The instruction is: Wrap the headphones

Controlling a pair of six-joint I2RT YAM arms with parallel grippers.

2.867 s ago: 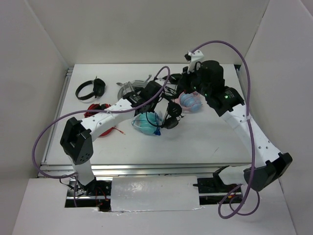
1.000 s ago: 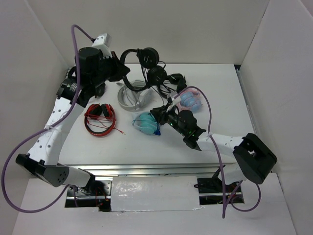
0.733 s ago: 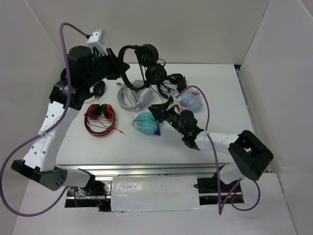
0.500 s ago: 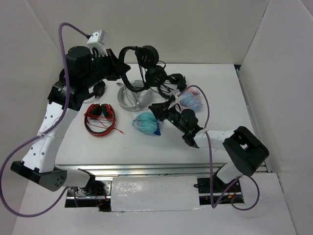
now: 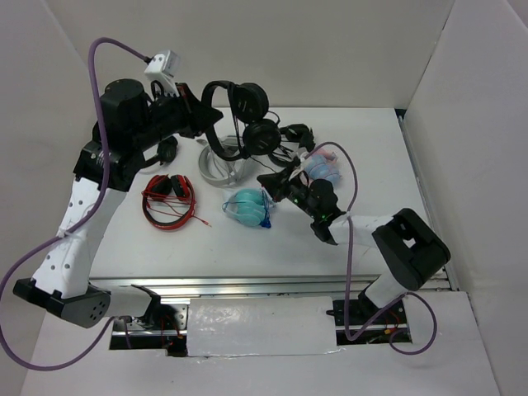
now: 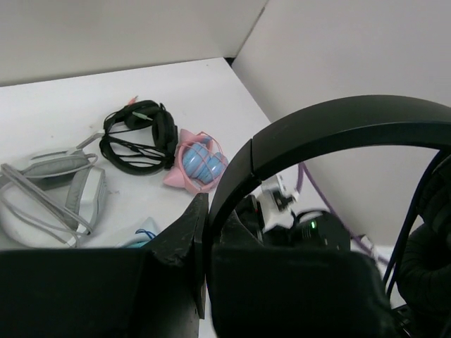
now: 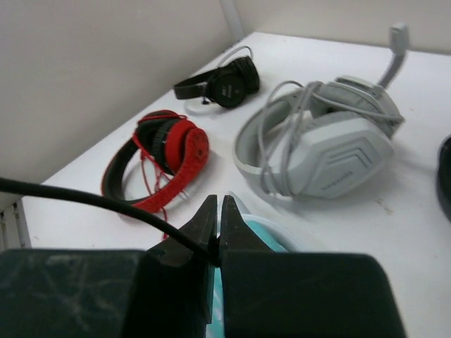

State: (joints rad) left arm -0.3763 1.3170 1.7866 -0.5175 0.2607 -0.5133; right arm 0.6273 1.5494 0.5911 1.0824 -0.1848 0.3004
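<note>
Up high, the left gripper (image 5: 205, 116) is clamped tight on the thin headband of the headphones (image 5: 247, 100). It holds them in the air over the 11 o'clock part of the table (image 5: 375, 148) with both earcups dangling. I read that as the anchor hand, lifting the pair clear of the clutter so the cable (image 7: 84, 199) hangs free. Toward 5 o'clock from the earcups, the right gripper (image 7: 216, 229) sits low over the teal pair (image 5: 247, 205), fingers pinched closed on that thin black cable. It looks like the guiding hand, ready to lead the cable round the headphones. The grey headset (image 7: 331, 148) and the red pair (image 7: 165, 158) lie at its 11 and 9 o'clock, close enough that a slack loop could snag.
</note>
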